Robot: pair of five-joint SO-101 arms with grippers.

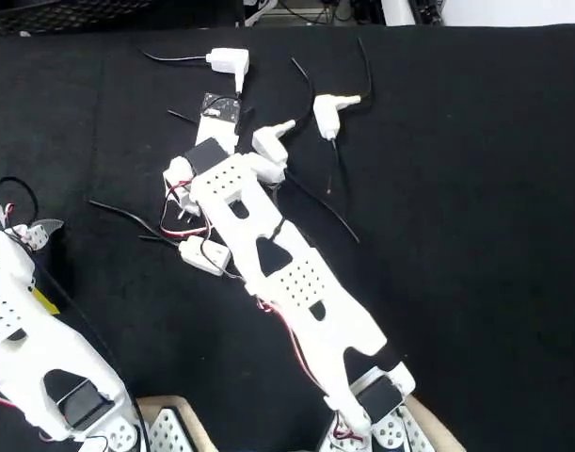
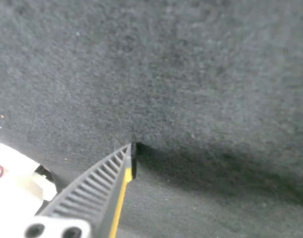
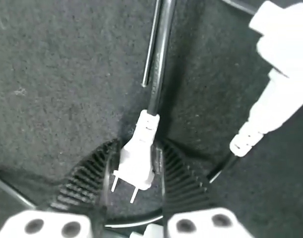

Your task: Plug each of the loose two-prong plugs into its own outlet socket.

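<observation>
A white two-prong plug [image 3: 136, 166] lies between the ribbed black fingers [image 3: 178, 173] of my right gripper [image 3: 137, 145]. The fingers sit close against both its sides, and its prongs point back toward the wrist. Its black cord [image 3: 158, 64] runs straight away over the mat. In the high view the right gripper [image 1: 221, 106] is at the back middle of the black mat [image 1: 456, 188]. My left gripper [image 2: 130, 148] is wide open with nothing in it, its tip down on bare mat. It rests at the left edge [image 1: 42, 229].
Other white plugs lie near the right gripper: one at the back [image 1: 229, 61], one beside the arm [image 1: 273, 139], an angled one [image 1: 329, 111]. A big white plug [image 3: 280, 69] is close by in the right wrist view. A small white block with a cord lies beside the right arm.
</observation>
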